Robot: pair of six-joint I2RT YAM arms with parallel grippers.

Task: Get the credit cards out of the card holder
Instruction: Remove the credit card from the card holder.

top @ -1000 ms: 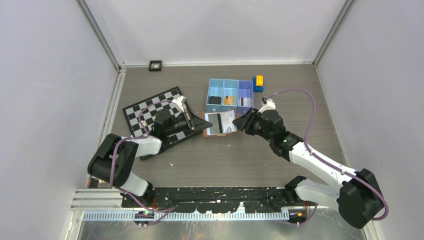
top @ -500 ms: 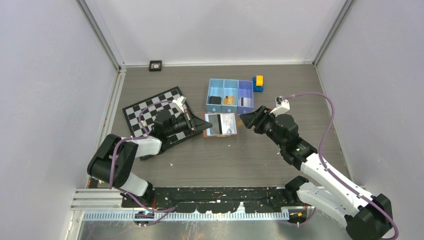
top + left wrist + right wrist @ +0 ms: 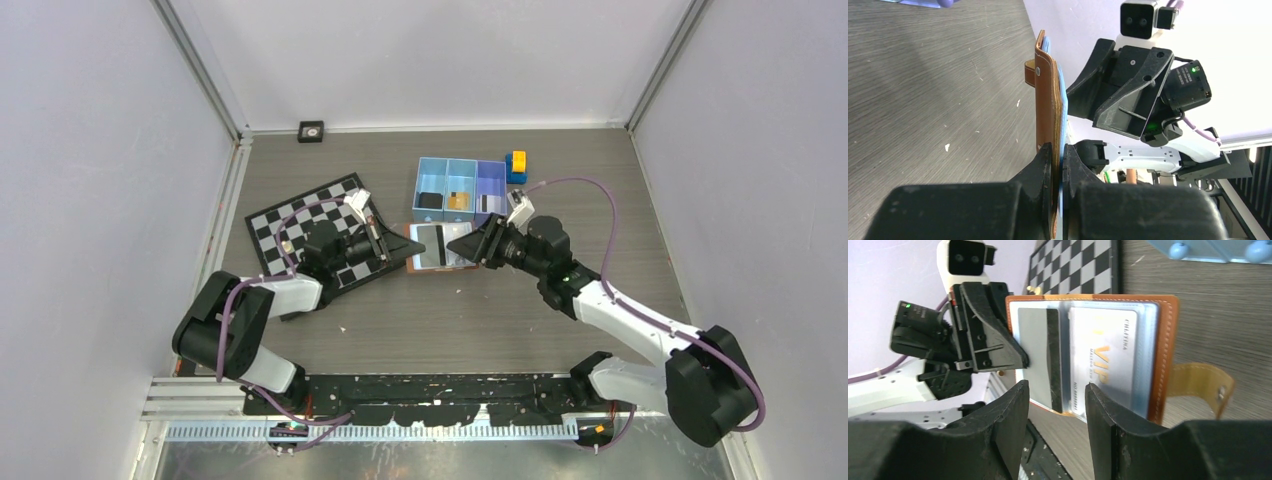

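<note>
Open brown card holder, two cards showing

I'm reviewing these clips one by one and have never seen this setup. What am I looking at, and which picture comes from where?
Two robot arms are bolted at the near edge of a table. The wide picture looks down from above. The other two come from a small camera on each wrist. The left claw is shut on the brown card holder, keeping it open with the inside facing up. Two cards sit in its clear sleeves. The right claw is open and points at them. Also on the table are a blue tray, a yellow-and-blue block and a checkerboard.
</note>
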